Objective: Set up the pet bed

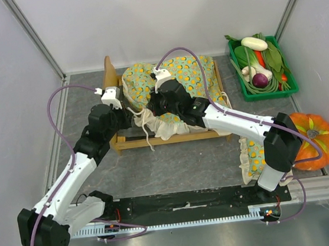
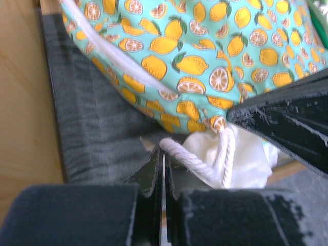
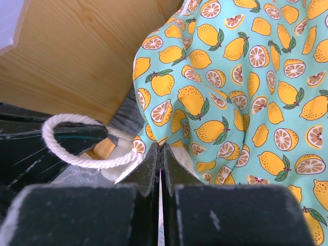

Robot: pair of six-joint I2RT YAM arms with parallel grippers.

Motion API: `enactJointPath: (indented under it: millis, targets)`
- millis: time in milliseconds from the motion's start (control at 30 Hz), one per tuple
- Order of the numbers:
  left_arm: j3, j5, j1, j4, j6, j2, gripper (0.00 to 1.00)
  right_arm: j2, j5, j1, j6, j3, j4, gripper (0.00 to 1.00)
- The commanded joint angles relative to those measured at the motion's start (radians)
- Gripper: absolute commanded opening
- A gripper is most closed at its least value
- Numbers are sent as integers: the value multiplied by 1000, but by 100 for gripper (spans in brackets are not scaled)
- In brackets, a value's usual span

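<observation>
The pet bed [image 1: 110, 73] stands mid-tabletop [image 1: 176, 169], with a lemon-print cushion [image 1: 191, 72] heaped on it. Both jaws are clenched at the cushion's corner: the left gripper [image 2: 163, 159] apparently pinches the white cord [image 2: 189, 159] and the right gripper [image 3: 160, 154] the hem, likely to tug the cushion flat.

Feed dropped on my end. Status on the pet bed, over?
Left hand and right hand both shut, at the white cord. Pet bed upright, lemon-print blanket bunched on it. Pillow off it, on the table.
</observation>
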State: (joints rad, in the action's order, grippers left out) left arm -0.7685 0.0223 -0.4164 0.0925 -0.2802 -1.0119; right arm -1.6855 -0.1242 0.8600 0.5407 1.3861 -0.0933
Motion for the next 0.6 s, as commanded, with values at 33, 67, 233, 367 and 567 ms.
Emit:
enactJointPath:
  millis: [33,67,233,367,567]
  targets:
    - [-116,-16,-2,332,55,47,2,44,40,-3,8,17,6,0]
    - [-127,-18,-2,383,56,49,2,46,41,-3,10,18,6,0]
    - [-196,-108,-2,526,59,30,2,56,52,-1,18,14,6,0]
    - [-227,-125,-2,598,47,3,2,69,64,1,27,5,6,0]
    - [-259,-25,-2,656,49,-16,2,70,86,5,36,-4,7,0]
